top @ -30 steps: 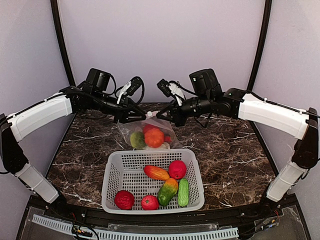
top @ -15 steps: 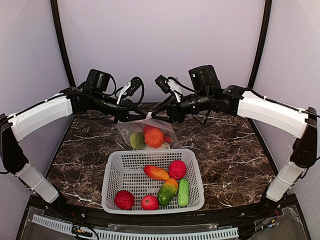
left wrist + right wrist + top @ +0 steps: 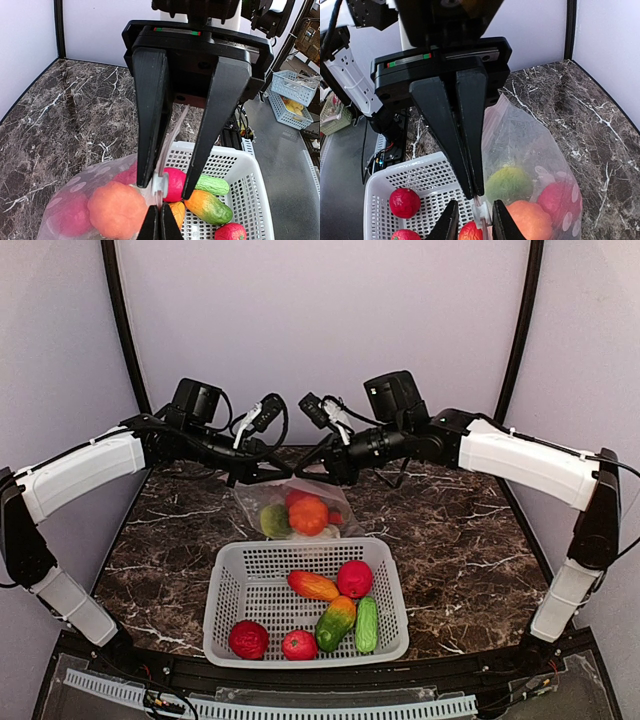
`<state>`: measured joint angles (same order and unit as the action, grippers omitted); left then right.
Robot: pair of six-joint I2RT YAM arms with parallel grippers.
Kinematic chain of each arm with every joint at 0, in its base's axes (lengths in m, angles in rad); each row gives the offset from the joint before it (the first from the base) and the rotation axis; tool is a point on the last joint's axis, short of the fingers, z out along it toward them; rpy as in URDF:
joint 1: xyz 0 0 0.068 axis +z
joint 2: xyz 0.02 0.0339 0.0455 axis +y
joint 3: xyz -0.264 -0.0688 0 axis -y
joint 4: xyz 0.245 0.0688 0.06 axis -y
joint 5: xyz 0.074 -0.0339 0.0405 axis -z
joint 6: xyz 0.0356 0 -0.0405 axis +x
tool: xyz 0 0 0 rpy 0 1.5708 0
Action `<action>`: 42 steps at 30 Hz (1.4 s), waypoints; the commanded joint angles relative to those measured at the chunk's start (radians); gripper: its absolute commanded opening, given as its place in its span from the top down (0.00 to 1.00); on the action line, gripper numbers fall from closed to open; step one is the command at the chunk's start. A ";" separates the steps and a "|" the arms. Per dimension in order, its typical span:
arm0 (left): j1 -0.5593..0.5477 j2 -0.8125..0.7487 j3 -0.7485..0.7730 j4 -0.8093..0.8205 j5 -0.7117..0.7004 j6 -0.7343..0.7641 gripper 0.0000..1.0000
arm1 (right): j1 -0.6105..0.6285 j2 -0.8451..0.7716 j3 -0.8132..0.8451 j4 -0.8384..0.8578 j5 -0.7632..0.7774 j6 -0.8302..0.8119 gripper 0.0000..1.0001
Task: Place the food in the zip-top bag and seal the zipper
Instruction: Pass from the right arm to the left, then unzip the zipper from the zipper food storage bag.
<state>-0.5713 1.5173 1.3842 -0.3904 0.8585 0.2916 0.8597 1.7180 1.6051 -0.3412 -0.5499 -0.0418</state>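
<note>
The zip-top bag [image 3: 252,502] lies behind the basket with an orange fruit [image 3: 308,514], a green one [image 3: 274,520] and a red one [image 3: 297,496] inside. Both grippers meet at its raised top edge. My right gripper is open, its fingers straddling the white slider [image 3: 159,186] on the zipper [image 3: 176,130]. My left gripper is shut on the zipper strip just beside that slider [image 3: 483,215]. In the top view the left gripper [image 3: 283,476] and the right gripper [image 3: 308,468] are almost touching.
The white slotted basket [image 3: 230,580] sits in front of the bag. It holds an orange-red fruit [image 3: 313,585], a red ball [image 3: 354,578], a green-orange vegetable [image 3: 335,622], a cucumber [image 3: 366,624] and two red pieces [image 3: 248,639].
My right arm has moved left along the top of the bag, closing in on the left gripper. The left arm and the bag have stayed where they were.
</note>
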 commanded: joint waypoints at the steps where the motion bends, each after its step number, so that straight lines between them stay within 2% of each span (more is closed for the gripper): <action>1: 0.004 -0.015 -0.022 0.015 0.026 -0.007 0.99 | 0.008 0.013 0.032 0.015 -0.032 0.007 0.80; 7: 0.004 -0.018 -0.025 0.013 0.012 -0.003 0.99 | 0.007 0.008 0.028 0.021 -0.021 0.009 0.95; 9: 0.004 -0.020 -0.025 0.013 0.009 -0.001 0.99 | 0.007 0.000 0.019 0.023 -0.007 0.006 0.96; 19: 0.004 -0.029 -0.026 -0.004 -0.017 0.013 0.99 | -0.004 -0.064 -0.028 0.020 0.062 -0.004 0.97; 42: 0.005 -0.038 -0.021 -0.025 -0.047 0.035 0.99 | -0.042 -0.135 -0.079 0.002 0.090 -0.010 0.96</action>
<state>-0.5873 1.5173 1.3750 -0.3599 0.8490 0.3115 0.8528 1.6478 1.5383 -0.3294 -0.4919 -0.0460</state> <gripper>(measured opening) 0.009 0.061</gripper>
